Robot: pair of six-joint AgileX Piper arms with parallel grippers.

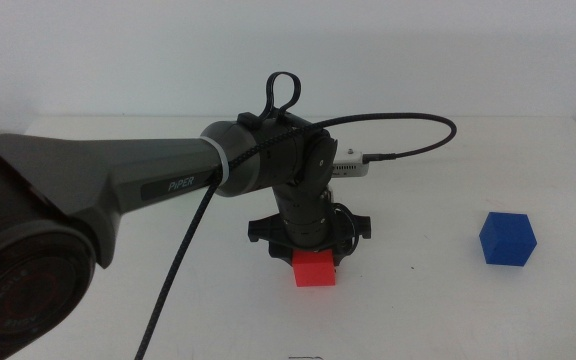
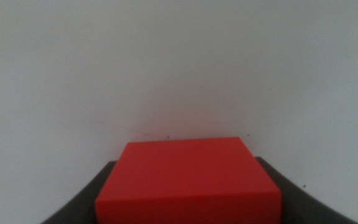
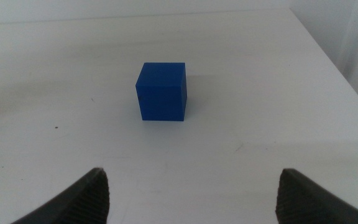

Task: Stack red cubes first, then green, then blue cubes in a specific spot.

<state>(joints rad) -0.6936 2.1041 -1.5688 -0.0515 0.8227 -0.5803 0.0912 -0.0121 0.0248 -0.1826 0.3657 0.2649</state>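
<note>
Left gripper [image 1: 313, 262] is down at the middle of the table, jaws hugging the red cube [image 1: 315, 269] on both flanks. In the left wrist view the red cube [image 2: 188, 180] fills the space between the two dark jaws, so it reads as clamped. Whether the cube sits on the white tabletop [image 1: 428, 320] or hangs just above it, I can't quite tell from here; in the middle view its underside looks level with the surface.

Right gripper [image 3: 191, 193] waits off to the right with its jaws spread wide, looking straight at the blue cube [image 3: 161, 91]. That blue cube [image 1: 508, 238] stands alone, well apart from the red one. The green cube? Not visible in any view, and it may be hidden behind the big left arm [image 1: 118, 190].

Now the risks. The stacking spot carries no mark, so if this red cube gets set down crooked or too near an edge, everything above inherits the error. A release with the jaws dragging on one face could twist the cube or nudge it sideways. The cable [image 1: 183, 270] looping off the left arm hangs low over the table and could sweep something on a retreat. And the order matters: with the right gripper already aimed at blue, going for it ahead of green would spoil the sequence.
</note>
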